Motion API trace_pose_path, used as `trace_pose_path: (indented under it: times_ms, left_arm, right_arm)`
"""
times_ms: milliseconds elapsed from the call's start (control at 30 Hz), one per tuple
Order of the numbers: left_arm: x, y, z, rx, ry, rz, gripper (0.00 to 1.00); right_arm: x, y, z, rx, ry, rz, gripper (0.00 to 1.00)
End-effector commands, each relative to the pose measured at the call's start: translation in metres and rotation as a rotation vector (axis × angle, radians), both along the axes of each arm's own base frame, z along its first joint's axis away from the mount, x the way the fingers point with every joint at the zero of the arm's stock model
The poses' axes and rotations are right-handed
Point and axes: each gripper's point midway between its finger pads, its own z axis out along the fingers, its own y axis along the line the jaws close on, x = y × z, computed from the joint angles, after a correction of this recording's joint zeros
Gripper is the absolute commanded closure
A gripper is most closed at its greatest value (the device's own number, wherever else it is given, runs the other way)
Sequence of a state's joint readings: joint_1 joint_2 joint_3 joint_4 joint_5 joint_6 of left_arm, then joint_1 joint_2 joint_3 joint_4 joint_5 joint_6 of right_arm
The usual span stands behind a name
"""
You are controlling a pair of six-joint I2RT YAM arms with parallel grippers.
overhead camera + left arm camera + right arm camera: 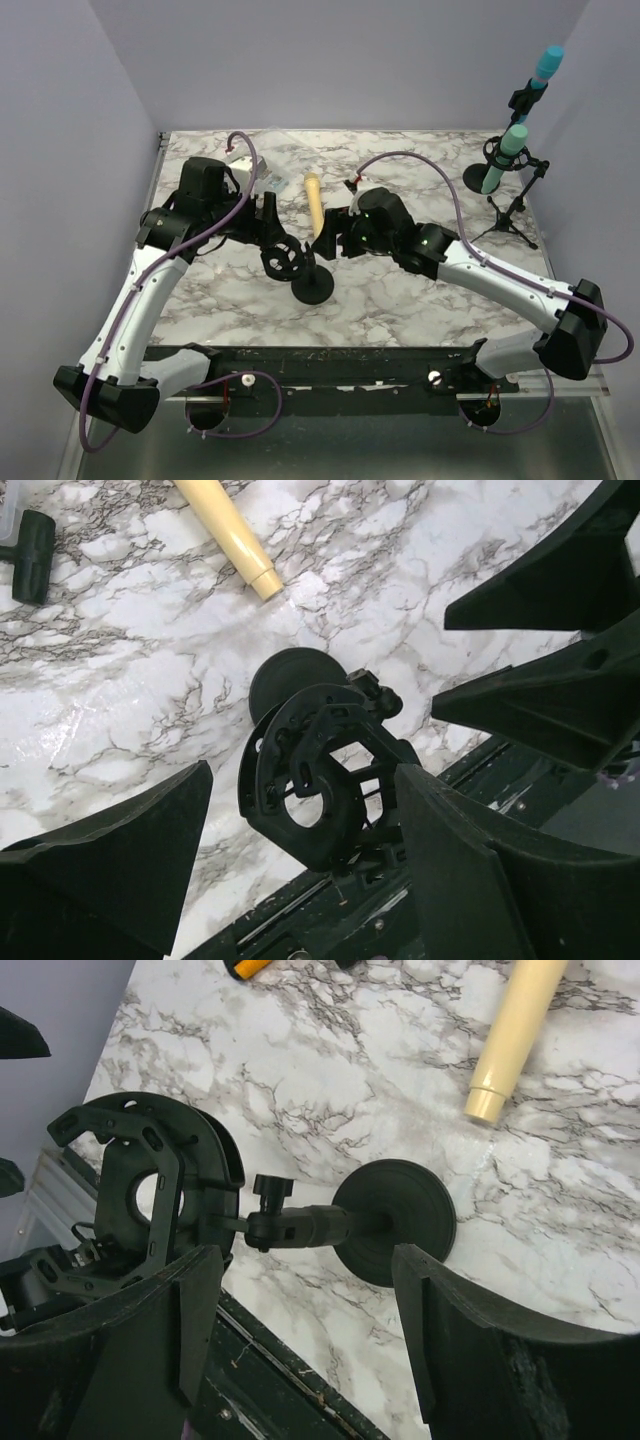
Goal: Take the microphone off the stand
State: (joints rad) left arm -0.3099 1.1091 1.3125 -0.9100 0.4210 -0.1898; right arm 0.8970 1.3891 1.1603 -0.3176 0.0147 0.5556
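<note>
A cream microphone (313,200) lies loose on the marble table, out of the stand; it also shows in the left wrist view (225,530) and the right wrist view (510,1030). The black stand stands on its round base (313,288), and its ring-shaped shock mount (283,260) is empty. My left gripper (268,215) is open, its jaws on either side of the shock mount (310,790) without touching it. My right gripper (335,235) is open and empty, just above the stand's base (395,1220) and neck.
Two teal microphones (548,65) (505,160) sit on black stands at the back right, with a tripod (515,205) beside them. A clear plastic box (255,170) lies at the back left. The table's dark front rail (330,360) runs below the stand.
</note>
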Motion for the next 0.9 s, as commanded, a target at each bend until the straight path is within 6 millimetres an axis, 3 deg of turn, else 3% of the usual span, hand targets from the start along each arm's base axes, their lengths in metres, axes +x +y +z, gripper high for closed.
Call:
trace_pose_path:
  times_ms: [0, 367, 867]
  left_arm:
    - [0.003, 0.007, -0.017, 0.140, -0.022, 0.017, 0.27]
    - [0.013, 0.001, -0.037, 0.263, -0.011, -0.009, 0.47]
    - [0.002, 0.002, -0.051, 0.382, -0.001, -0.026, 0.73]
  right_arm:
    - [0.002, -0.019, 0.015, -0.043, -0.048, -0.043, 0.24]
    - [-0.008, -0.048, 0.007, -0.067, -0.049, -0.104, 0.23]
    - [-0.013, -0.057, -0.004, -0.077, -0.035, -0.122, 0.22]
